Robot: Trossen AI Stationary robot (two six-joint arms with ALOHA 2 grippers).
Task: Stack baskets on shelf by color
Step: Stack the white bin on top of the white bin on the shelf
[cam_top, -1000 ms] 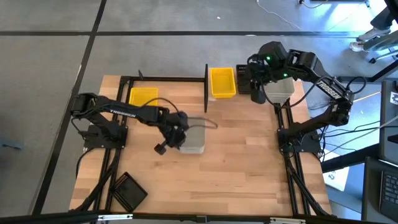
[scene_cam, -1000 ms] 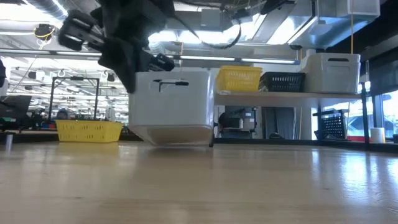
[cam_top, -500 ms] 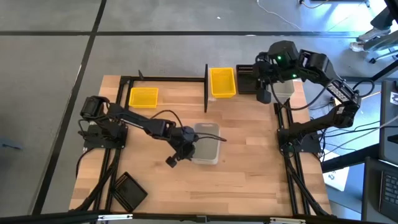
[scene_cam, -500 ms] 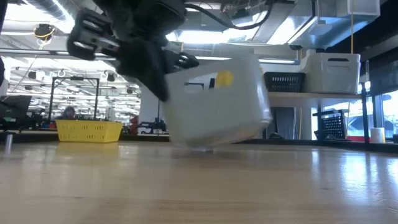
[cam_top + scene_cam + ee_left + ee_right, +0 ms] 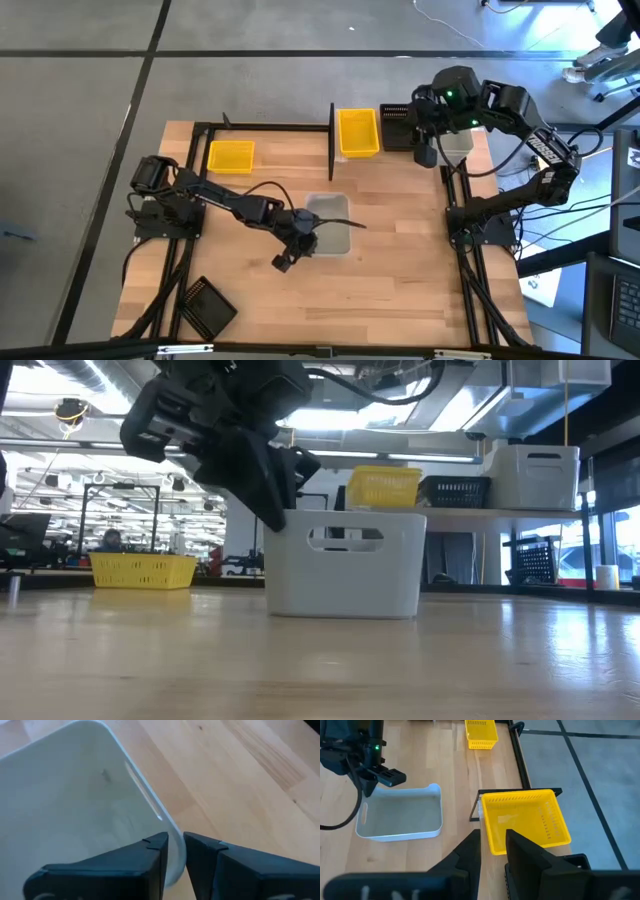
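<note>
Wood table, white bin sitting mid-board.
Left gripper is letting go of bin's rim; right gripper, fingers slightly apart, above shelf.

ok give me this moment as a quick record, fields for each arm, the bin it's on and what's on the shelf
left pincer: opening around the rim of the translucent whitish-grey plastic bin
whitish-grey bin: upright on the wooden tabletop, mid-table
right pincer: over the shelf's right end, holding nothing visible
light wood shelf: yellow slatted basket, black slatted basket and another whitish-grey bin side by side
off shelf: second yellow basket on the far left of the table; a black basket at the near left corner
</note>
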